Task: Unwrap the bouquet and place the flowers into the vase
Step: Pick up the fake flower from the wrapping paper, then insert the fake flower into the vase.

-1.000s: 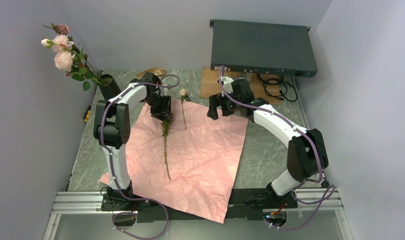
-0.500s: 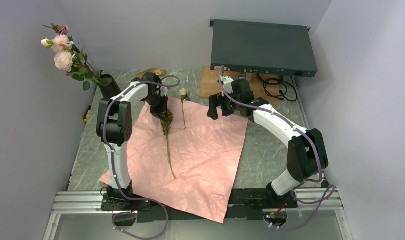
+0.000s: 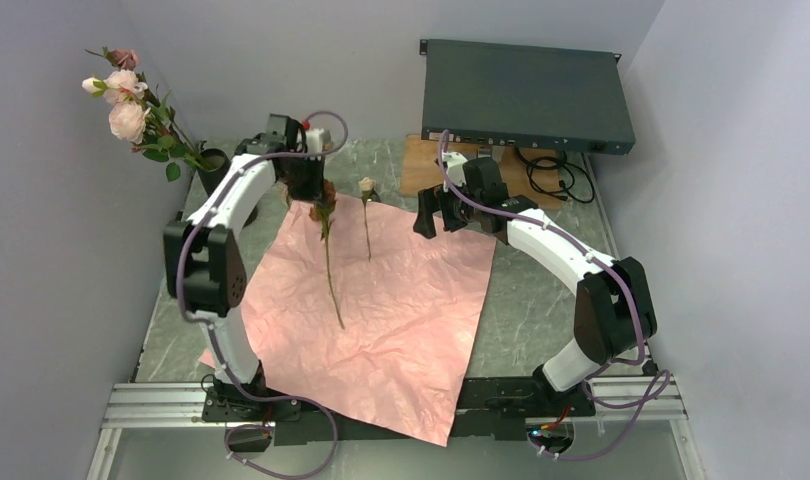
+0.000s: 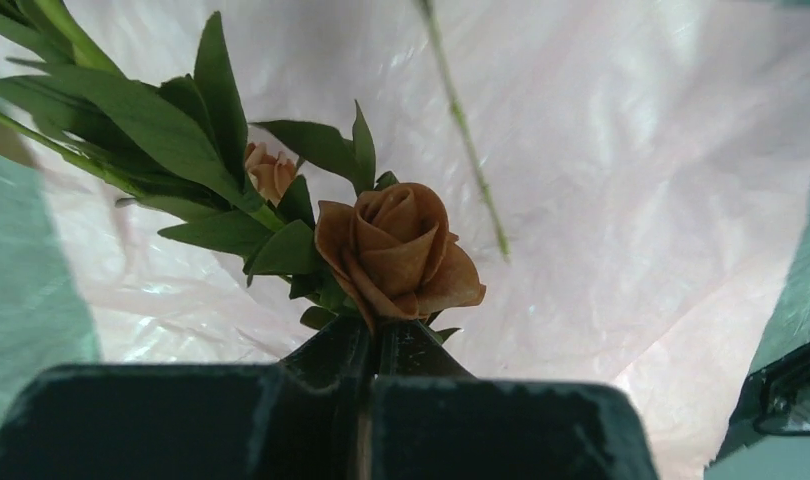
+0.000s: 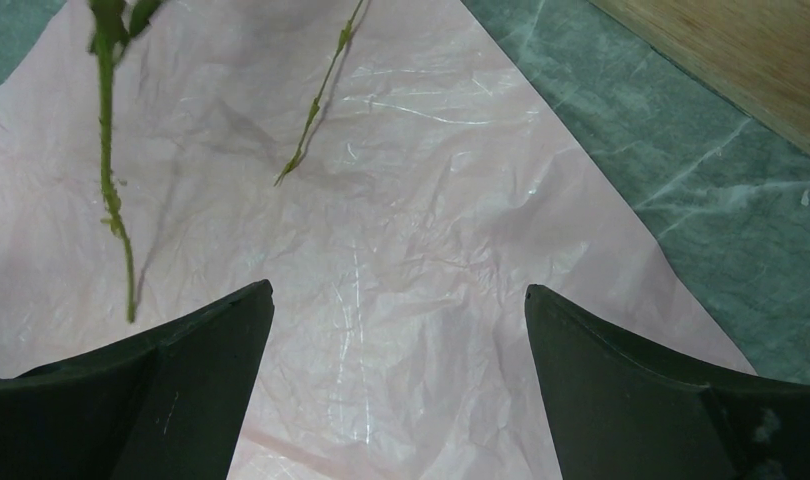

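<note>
The left gripper is pinched shut on a rust rose just below its bloom, the stem hanging over the pink paper. The right gripper hovers spread wide above the sheet. A cream rose lies at the paper's far edge; pink roses stand in the black vase at far left
</note>
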`<state>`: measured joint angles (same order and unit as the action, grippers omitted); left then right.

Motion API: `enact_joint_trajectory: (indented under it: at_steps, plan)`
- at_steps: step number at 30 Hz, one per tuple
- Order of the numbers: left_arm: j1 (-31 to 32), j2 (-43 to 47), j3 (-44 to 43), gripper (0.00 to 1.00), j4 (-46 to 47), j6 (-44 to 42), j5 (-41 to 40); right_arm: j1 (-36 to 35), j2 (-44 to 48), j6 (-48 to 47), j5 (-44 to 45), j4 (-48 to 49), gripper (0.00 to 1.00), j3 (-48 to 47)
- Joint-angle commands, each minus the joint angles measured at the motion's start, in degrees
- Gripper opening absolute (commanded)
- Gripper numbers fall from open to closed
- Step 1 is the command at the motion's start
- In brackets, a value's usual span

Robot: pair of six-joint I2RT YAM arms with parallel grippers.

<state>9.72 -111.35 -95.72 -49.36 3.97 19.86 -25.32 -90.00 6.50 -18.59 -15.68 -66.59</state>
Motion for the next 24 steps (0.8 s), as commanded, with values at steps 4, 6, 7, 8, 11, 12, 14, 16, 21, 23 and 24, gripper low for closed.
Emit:
enact_joint_trajectory:
  at_steps: [4,6,7,8,11,12,14,16,21,23,24]
  plan:
    - [-0.09,17.09,-1.15,0.0,13.88,-6.22,-0.1,0.01,1.49,0.68,-2.67,4.11,1.0,-0.3]
    - [-0.42,19.12,-2.47,0.0,16.27,-7.77,-0.99,0.01,1.41,0.79,-3.2,4.55,1.0,-0.3]
    - [-0.82,20.0,-3.65,0.0,18.03,-8.42,-1.46,0.02,1.32,0.81,-3.35,4.78,1.0,-0.36]
    - [-1.29,20.85,-4.2,0.0,19.73,-8.93,-1.86,0.05,1.19,0.95,-3.42,4.99,1.0,-0.45]
    - [-4.42,23.0,-7.47,0.0,23.85,-9.04,-2.87,-0.01,0.92,0.92,-3.62,5.35,1.0,-0.88]
    - [-5.65,23.63,-8.67,0.0,24.99,-9.05,-2.88,-0.04,0.88,0.87,-3.6,5.45,1.0,-0.99]
    - [-7.35,24.13,-11.43,0.0,26.53,-9.71,-4.12,-0.01,0.78,0.73,-3.62,5.57,1.0,-1.0]
    - [-8.7,23.81,-15.4,0.0,26.45,-10.3,-5.96,-0.04,0.74,0.62,-3.95,5.6,1.0,-0.92]
    - [-9.63,21.91,-25.37,0.0,23.6,-11.34,-12.47,-0.03,0.57,0.88,-4.56,5.97,1.0,-0.8]
    - [-9.63,22.47,-26.26,0.0,24.66,-14.27,-14.59,-0.02,0.46,0.84,-4.61,5.97,1.0,-0.9]
    - [-9.63,22.75,-26.8,0.0,24.94,-15.72,-15.12,-0.05,0.39,0.65,-4.55,5.89,1.0,-0.99]
